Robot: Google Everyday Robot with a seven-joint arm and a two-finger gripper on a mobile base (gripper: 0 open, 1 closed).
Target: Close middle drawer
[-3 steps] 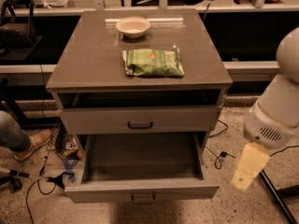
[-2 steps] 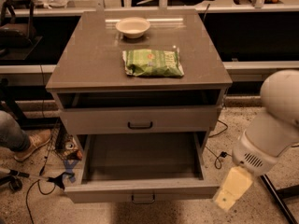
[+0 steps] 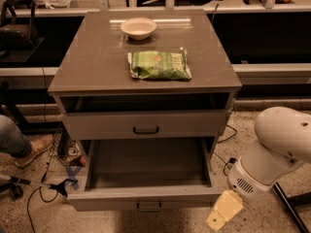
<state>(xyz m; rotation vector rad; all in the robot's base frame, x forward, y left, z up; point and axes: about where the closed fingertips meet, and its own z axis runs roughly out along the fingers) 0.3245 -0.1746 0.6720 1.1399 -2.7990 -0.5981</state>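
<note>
Since one second ago, the gripper (image 3: 223, 211) has come lower and more to the left, and the white arm (image 3: 279, 147) has come down with it. The middle drawer (image 3: 146, 197) has not moved: it stays pulled far out of the grey cabinet (image 3: 97, 76), as before.

Now the pale yellow gripper hangs at the lower right, just beside the right front corner of the middle drawer and a little lower than its front panel. If it touches the panel, I cannot tell. Whether the gripper is open or closed also cannot be told, because it shows only as one pale block.

The middle drawer's dark floor is in full view, and its small dark handle (image 3: 148, 207) sits in the middle of the flat grey front. Above it the top drawer (image 3: 146, 125) is nearly in, with a dark gap between its front and the cabinet top.

On the cabinet top lies a green bag (image 3: 159, 65) near the middle, and behind it, well apart, stands a small pale bowl (image 3: 138, 28). At the left edge a person's leg and brown shoe (image 3: 34, 149) are on the floor, and some dark cables (image 3: 43, 198) lie near the left side of the cabinet.
</note>
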